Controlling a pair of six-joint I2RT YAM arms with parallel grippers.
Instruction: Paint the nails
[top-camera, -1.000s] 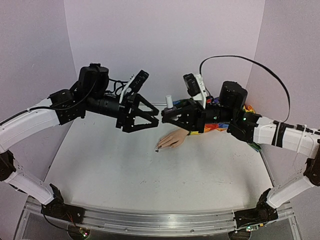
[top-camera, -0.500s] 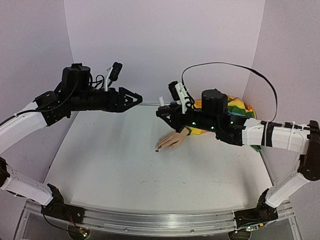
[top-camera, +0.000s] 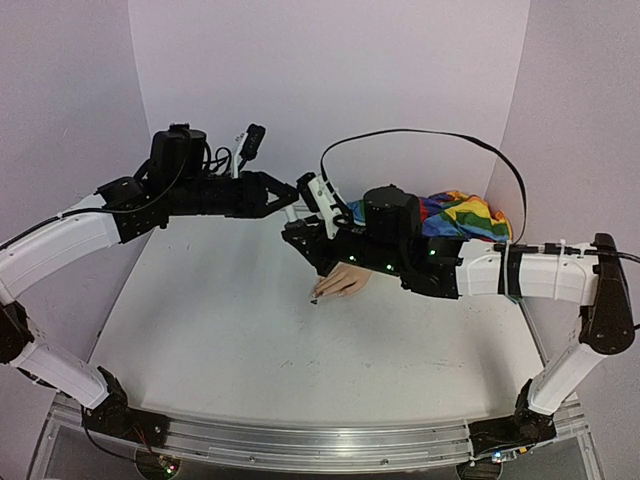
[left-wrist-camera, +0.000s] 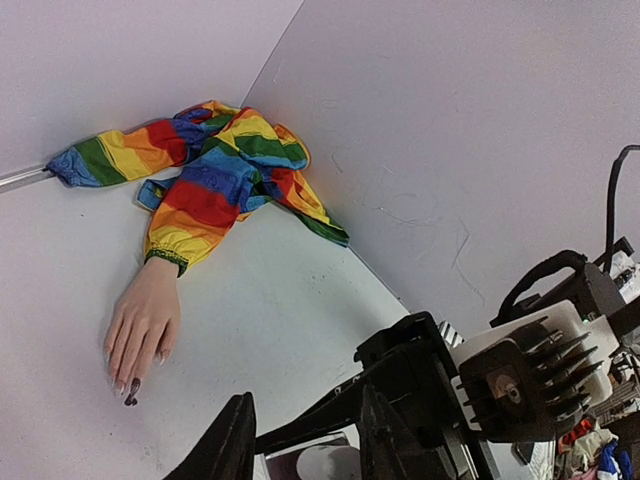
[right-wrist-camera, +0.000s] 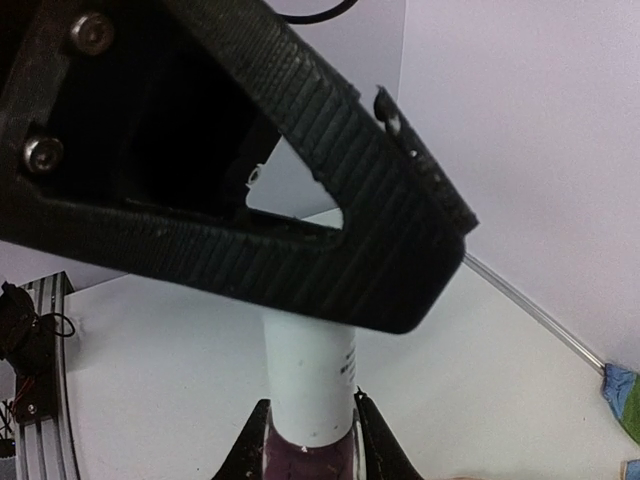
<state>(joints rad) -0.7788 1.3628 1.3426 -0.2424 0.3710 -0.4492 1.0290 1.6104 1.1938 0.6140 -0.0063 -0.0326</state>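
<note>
The pale mannequin hand (top-camera: 342, 281) lies flat on the table, its rainbow sleeve (top-camera: 462, 213) running to the back right. Its nails (left-wrist-camera: 120, 385) point toward the table's front, and one nail (left-wrist-camera: 132, 392) is dark. My right gripper (right-wrist-camera: 310, 450) is shut on a polish bottle (right-wrist-camera: 308, 400) with dark purple glass and a tall white cap, held above and left of the hand. My left gripper (left-wrist-camera: 305, 450) has come in from the left, and its fingers (left-wrist-camera: 232, 445) stand apart on either side of that cap with a gap still showing.
The white table (top-camera: 250, 340) is walled by pale lilac panels at the back and sides. A black cable (top-camera: 420, 135) loops above the right arm. A metal rail (top-camera: 300, 440) runs along the near edge.
The right gripper has carried the bottle leftward and forward. The left gripper pulled back to the left, then swung right again to the bottle's cap, its jaws narrower now.
</note>
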